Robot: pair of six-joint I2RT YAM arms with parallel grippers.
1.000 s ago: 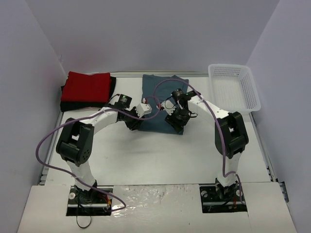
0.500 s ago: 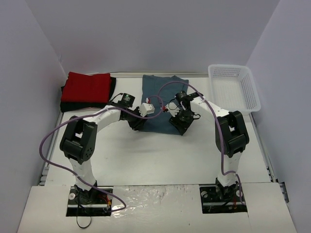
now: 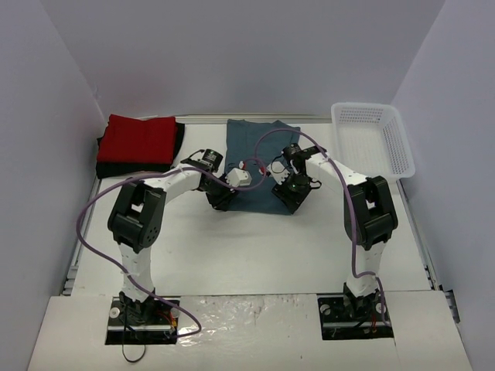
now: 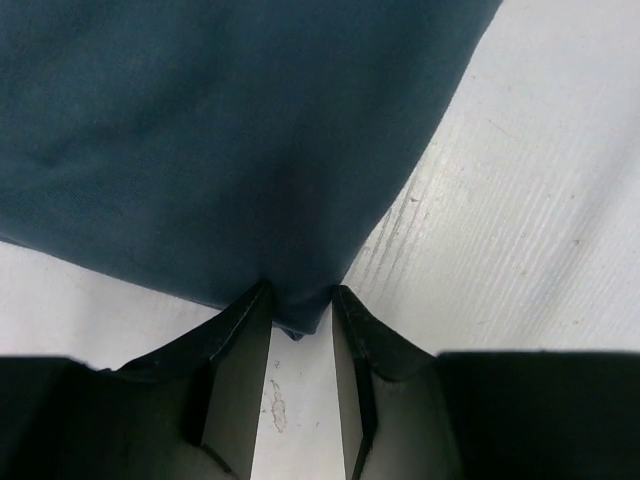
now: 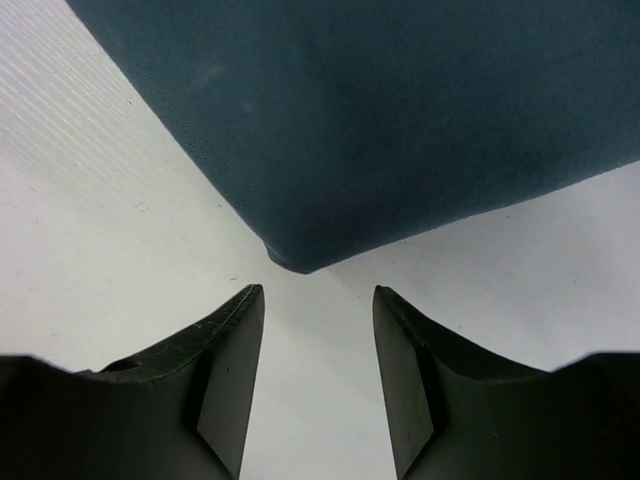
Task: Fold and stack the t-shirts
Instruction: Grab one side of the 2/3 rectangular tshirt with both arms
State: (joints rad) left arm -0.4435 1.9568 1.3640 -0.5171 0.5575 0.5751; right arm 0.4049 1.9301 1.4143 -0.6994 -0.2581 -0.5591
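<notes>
Teal shirt (image 3: 249, 141): soft, light, limp; best taken at near corners. Left hand (image 4: 300, 296) is closing on one corner; right hand (image 5: 318, 296) open, empty.

The left arm (image 3: 138, 220) is swinging its big elbow joint in toward the teal t-shirt (image 3: 255, 151). That is carrying the left fingers (image 4: 245, 340) a little closer in on the shirt's near-left corner, where they are narrowing slightly onto the cloth. The right fingers (image 5: 235, 340) are edging outward from the shirt's middle toward its near-right corner, which is lying just ahead of their open gap, while the purple cable (image 3: 271, 133) looped over the shirt is drifting toward the shirt's right side.
</notes>
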